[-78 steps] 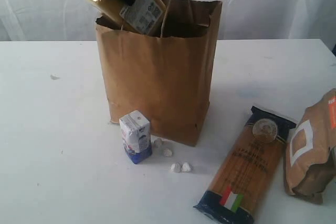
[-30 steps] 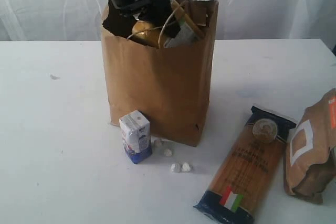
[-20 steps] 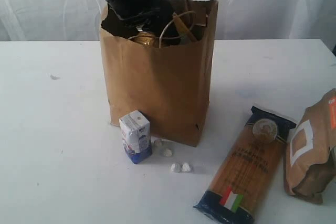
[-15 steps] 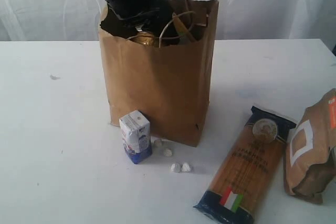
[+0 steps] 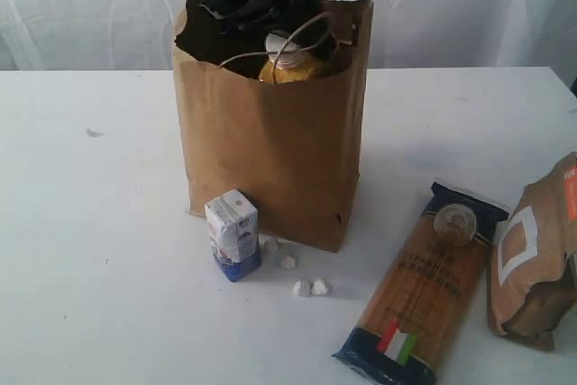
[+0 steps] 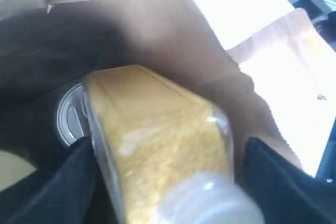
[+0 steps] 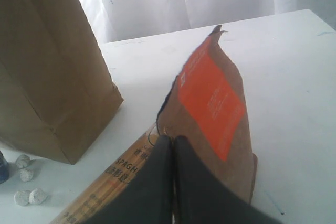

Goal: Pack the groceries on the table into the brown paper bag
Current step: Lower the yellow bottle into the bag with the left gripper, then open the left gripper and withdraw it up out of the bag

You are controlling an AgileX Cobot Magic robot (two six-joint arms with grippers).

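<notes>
Bag (image 5: 270, 160) stands upper middle of the frame, bottle (image 5: 293, 65) poking from its mouth. Left claw (image 6: 165, 187) is spread around it, closing to grip it, I'd guess. Right claw (image 7: 173, 145) is pressed together. Next: grip bottle, shift it within the bag, let go.

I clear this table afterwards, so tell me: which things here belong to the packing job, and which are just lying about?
Part of the job: brown paper bag; yellow grain bottle and pull-tab can, both inside it; white-blue carton; spaghetti pack; brown pouch.

Just lying about: white pebble-like bits beside the bag.
</notes>
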